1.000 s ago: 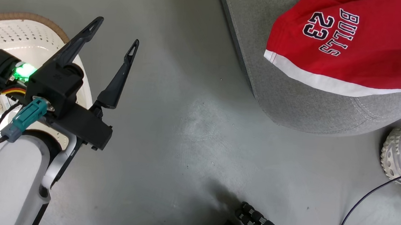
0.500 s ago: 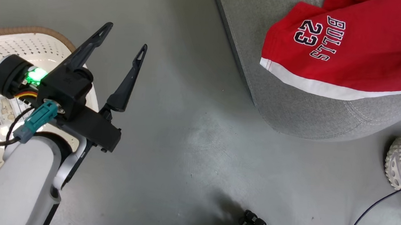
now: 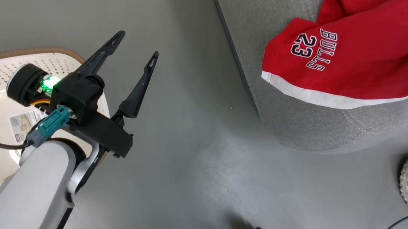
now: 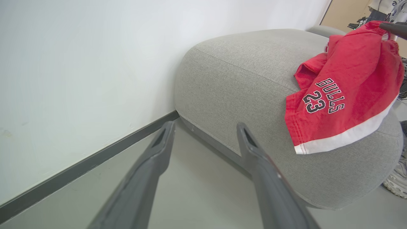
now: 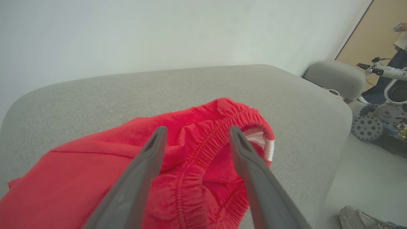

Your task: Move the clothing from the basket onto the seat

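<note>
Right pincer (image 5: 197,128) stands spread wide and grips nothing, its fingers either side of the elastic waistband of the red "BULLS 23" shorts (image 3: 341,67). These lie on the grey seat (image 3: 255,34) at the upper right of the head view, white hem draped over its rounded edge. Left pincer (image 3: 137,43) is likewise spread and empty, over the floor (image 3: 193,147) beside the basket (image 3: 28,49) at the left. That garment looks delivered. The visible part of the basket holds a paper label (image 3: 22,126) and no cloth, so I cannot tell whether a second garment remains.
</note>
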Robot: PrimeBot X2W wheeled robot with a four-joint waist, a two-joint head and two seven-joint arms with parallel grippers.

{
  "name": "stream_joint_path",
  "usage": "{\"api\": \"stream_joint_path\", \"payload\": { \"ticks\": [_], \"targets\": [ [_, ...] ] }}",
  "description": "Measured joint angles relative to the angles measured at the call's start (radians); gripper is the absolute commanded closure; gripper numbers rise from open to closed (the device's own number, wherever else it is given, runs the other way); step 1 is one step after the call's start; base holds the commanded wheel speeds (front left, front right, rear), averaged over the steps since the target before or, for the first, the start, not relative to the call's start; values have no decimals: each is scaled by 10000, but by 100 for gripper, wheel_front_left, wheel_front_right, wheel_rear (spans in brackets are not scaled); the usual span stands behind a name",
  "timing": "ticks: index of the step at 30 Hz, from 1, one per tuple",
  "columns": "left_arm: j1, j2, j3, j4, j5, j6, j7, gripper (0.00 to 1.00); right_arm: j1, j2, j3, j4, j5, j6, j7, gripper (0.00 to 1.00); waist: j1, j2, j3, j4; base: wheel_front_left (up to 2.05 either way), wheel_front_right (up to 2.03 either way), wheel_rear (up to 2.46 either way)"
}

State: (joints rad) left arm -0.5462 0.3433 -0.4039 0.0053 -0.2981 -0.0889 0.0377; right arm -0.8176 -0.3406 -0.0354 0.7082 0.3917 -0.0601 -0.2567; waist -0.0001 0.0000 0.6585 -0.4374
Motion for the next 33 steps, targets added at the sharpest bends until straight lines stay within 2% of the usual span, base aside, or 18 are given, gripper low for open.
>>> {"api": "stream_joint_path", "payload": {
  "ticks": [4,15,33],
  "targets": [
    [12,-242,-59,376,-71,6,-242,0,93,8,127,-251,-192,167,0,0,0,0,-407,107,0,0,0],
    [34,-811,-31,1129,-180,199,-849,0,112,-35,376,-940,-543,309,0,0,-1,0,-1393,622,0,0,0],
    [446,-1262,483,2178,-564,813,-1682,0,542,556,1264,-1852,-846,871,0,0,1,-1,-2794,2126,0,0,0]
  ]
}}
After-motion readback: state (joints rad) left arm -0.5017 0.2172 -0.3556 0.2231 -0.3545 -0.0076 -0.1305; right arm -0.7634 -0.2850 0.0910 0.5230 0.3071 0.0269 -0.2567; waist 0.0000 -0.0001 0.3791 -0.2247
